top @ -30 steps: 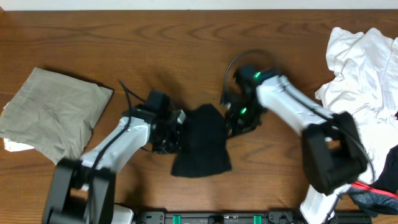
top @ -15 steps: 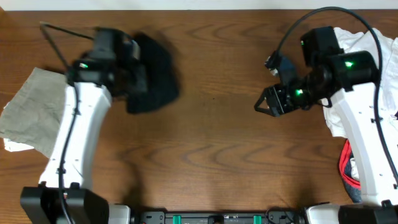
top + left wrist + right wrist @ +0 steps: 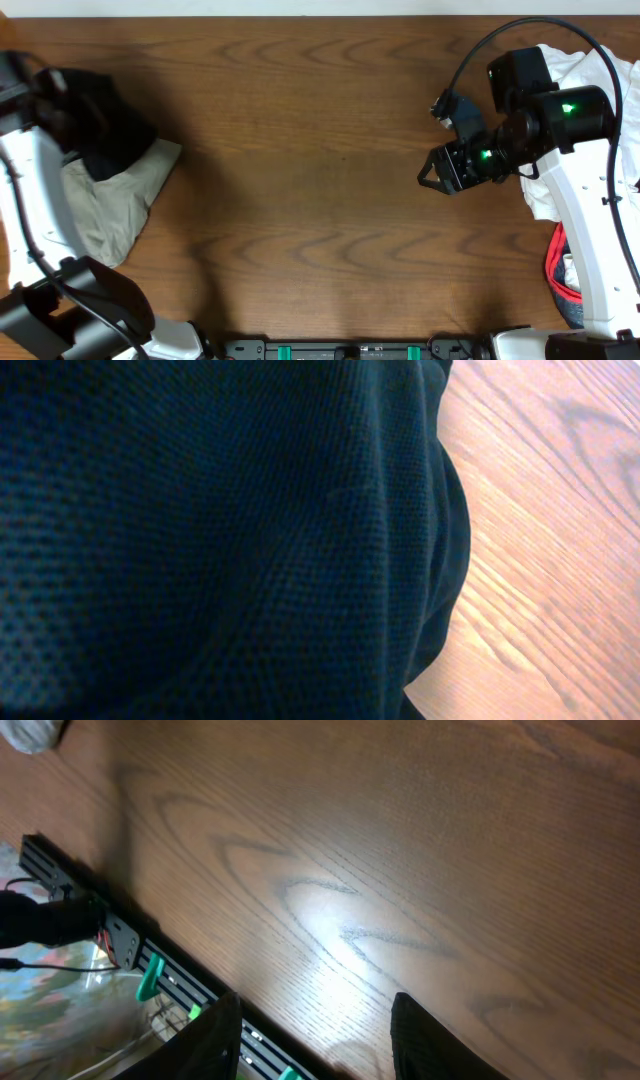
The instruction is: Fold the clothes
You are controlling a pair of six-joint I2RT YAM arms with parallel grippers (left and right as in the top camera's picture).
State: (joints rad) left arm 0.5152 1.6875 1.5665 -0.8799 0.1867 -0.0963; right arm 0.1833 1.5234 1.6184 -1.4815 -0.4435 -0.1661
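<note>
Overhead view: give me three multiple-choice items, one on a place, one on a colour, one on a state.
1. Where is the black shirt?
A. centre of the view
B. far left, over the khaki garment
C. bottom right corner

2. What colour is the crumpled pile at the upper right?
A. white
B. khaki
C. black

3. What state is the right hand in?
A. shut on the shirt
B. open and empty
C. shut on white cloth

Answers:
1. B: the dark fabric overlaps the khaki garment's upper edge at the far left.
2. A: the heap is plainly white.
3. B: the right wrist view shows the jaws apart with only bare wood and part of the black rail between them.
</note>
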